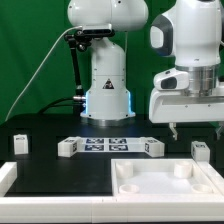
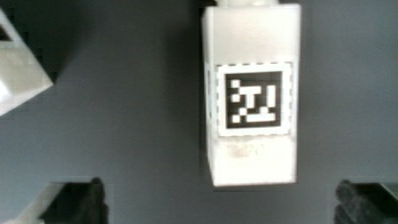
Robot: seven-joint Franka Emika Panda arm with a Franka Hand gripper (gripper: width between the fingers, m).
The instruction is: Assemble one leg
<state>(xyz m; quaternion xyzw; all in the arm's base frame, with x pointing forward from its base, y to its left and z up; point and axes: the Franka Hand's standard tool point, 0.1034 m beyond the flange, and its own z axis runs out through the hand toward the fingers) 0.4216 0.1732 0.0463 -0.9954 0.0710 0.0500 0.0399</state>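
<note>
End effector [image 1: 197, 127] spread wide, holding nothing, hanging right over the leg [image 1: 200, 150] at the exterior view's right. Leg lies flat on the table [image 1: 45, 128], tag [image 2: 253, 98] up, just behind the tray [image 1: 150, 188]. In the wrist view both fingertips [image 2: 71, 205] are clear of the leg, no contact. Marker board [image 1: 110, 145] sits mid-table.

A robotics lab: a white arm [image 1: 107, 80] stands at the black tabletop's [image 1: 60, 172] twelve o'clock before a green backdrop [image 1: 25, 50], with the marker board [image 1: 105, 146] at centre.
</note>
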